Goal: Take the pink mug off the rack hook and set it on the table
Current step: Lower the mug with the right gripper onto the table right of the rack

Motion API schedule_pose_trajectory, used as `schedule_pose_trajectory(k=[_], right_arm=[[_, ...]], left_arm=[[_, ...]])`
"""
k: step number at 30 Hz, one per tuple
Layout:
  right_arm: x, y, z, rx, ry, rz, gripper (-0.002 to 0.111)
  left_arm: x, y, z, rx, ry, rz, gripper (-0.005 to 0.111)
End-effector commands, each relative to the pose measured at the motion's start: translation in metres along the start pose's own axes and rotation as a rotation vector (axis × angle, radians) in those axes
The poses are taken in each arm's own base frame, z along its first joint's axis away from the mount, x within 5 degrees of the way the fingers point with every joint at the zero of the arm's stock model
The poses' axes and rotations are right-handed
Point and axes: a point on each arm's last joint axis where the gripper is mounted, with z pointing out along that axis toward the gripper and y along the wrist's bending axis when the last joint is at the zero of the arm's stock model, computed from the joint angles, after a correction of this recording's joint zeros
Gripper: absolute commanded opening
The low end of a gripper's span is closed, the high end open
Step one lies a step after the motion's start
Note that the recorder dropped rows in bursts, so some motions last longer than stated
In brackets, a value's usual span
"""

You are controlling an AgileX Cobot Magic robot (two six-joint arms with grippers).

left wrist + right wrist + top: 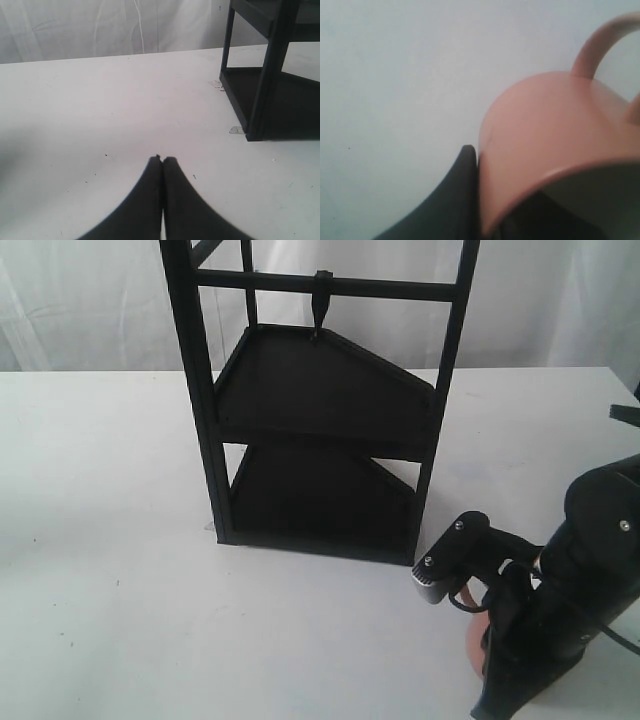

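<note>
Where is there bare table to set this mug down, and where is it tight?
Widest bare patch: the white table left of the black rack, out to the near edge. A second bare strip lies in front of the rack's base, left of the right arm. Crowded: by the rack's right post, where the arm holds the pink mug.

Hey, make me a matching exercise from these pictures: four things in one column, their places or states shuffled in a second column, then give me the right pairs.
Column one:
1. pink mug
2. rack hook
3. left gripper
4. rack shelves

Column two:
A. shut, above the white table
B. nothing on it, pointing down from the top crossbar
C. black, one above the other
D. off the rack, low on the right side

Pairs: 1-D, 2-B, 3-A, 4-C.
</note>
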Motion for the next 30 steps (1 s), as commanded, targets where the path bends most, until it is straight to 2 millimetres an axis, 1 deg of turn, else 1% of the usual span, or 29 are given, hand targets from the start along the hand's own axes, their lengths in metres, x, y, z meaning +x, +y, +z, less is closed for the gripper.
schedule_pose_trajectory(k=[1,4,6,11,14,16,21,30], right_arm=[[0.001,0.0,0.002,0.006,-0.015,0.008,0.006],[0.0,0.0,0.002,0.007,-0.017,0.008,0.007],[0.0,0.0,0.002,0.006,-0.017,0.009,0.011],[0.001,0.0,0.001,0.005,-0.016,0.014,0.033],[0.001,0.001,-0.001,0.004,-0.015,0.013,0.042],[0.002,0.001,-0.004,0.009,-0.026,0.013,0.044],[0.003,0.002,-0.016,0.024,-0.064,0.01,0.044],[0.014,0.009,-0.046,0.044,-0.127,0.03,0.044]], left_arm=[[0.001,0.0,0.0,-0.004,-0.003,0.0,0.0],[0.001,0.0,0.0,-0.004,-0.003,0.0,0.0],[0.001,0.0,0.0,-0.004,-0.003,0.0,0.0],[0.001,0.0,0.0,-0.004,-0.003,0.0,0.0],[0.001,0.0,0.0,-0.004,-0.003,0.0,0.0],[0.001,0.0,0.0,-0.004,-0.003,0.0,0.0],[0.001,0.0,0.0,-0.004,-0.003,0.0,0.0],[0.001,0.0,0.0,-0.004,-0.003,0.0,0.0]])
